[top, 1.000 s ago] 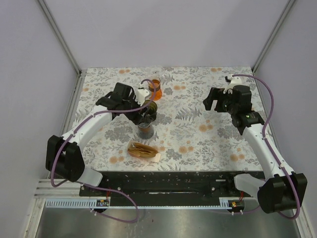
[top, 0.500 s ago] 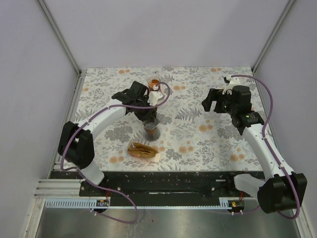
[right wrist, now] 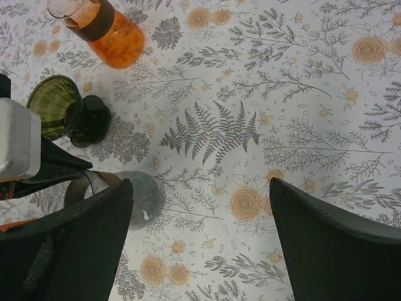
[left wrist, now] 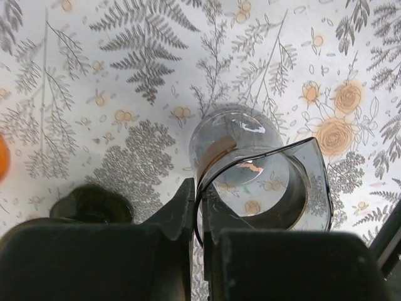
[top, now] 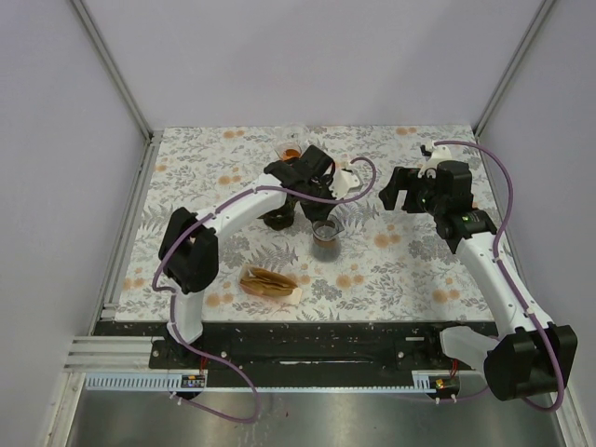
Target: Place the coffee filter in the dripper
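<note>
My left jaws pinch the rim of a smoky clear glass cup [left wrist: 250,169], just beside the dark olive-green cone dripper [right wrist: 55,100]. My right jaws gape wide, empty. Brown paper coffee filters [top: 270,279] lie untouched near the front of the table [top: 419,270]. I judge that this thin-rim pinch may slip, and the cup could knock the dripper.

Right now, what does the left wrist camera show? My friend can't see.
The left gripper pinches the rim of a smoky glass cup over a flowery tablecloth. The dark dripper sits blurry at lower left.
</note>
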Available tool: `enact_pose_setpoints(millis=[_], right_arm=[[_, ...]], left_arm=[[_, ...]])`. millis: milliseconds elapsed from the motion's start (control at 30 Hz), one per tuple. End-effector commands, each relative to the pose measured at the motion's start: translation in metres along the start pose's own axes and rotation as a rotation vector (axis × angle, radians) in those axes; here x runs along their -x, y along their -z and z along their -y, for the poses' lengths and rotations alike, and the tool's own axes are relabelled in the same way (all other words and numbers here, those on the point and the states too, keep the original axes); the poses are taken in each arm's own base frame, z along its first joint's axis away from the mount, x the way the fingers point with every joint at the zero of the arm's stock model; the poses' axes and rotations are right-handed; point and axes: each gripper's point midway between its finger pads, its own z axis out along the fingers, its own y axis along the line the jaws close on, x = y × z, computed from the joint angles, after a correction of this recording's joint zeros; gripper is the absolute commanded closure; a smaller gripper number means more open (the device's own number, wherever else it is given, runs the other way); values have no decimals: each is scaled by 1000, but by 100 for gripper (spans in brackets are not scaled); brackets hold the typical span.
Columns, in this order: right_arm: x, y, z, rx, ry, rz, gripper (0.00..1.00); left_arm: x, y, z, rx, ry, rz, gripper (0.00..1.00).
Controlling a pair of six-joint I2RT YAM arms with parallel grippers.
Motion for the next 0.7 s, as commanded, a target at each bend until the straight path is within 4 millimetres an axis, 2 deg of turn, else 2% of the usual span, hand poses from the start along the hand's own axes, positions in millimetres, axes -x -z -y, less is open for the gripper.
enact_pose_setpoints(millis=[0, 67, 200, 367, 433, 467, 567, 667], right_arm=[[10, 5, -5, 11, 20, 35, 3], [10, 5, -6, 13, 19, 34, 3], [10, 3, -5, 14, 18, 32, 3], [11, 3, -7, 22, 13, 33, 3], [12, 3, -8, 24, 16, 34, 3], [12, 3, -8, 24, 16, 34, 2], [12, 4, -8, 26, 20, 37, 2], [12, 4, -10, 34, 17, 35, 2]], left_arm=[[29, 10, -8, 22, -65, 55, 99], [31, 11, -8, 21, -71, 59, 97], [29, 12, -9, 29, -95, 49, 80], [26, 12, -9, 27, -99, 37, 78], [30, 18, -7, 25, -104, 46, 76], [32, 24, -6, 24, -105, 53, 72], [44, 50, -5, 32, -102, 105, 49], [50, 84, -18, 70, -58, 172, 29]])
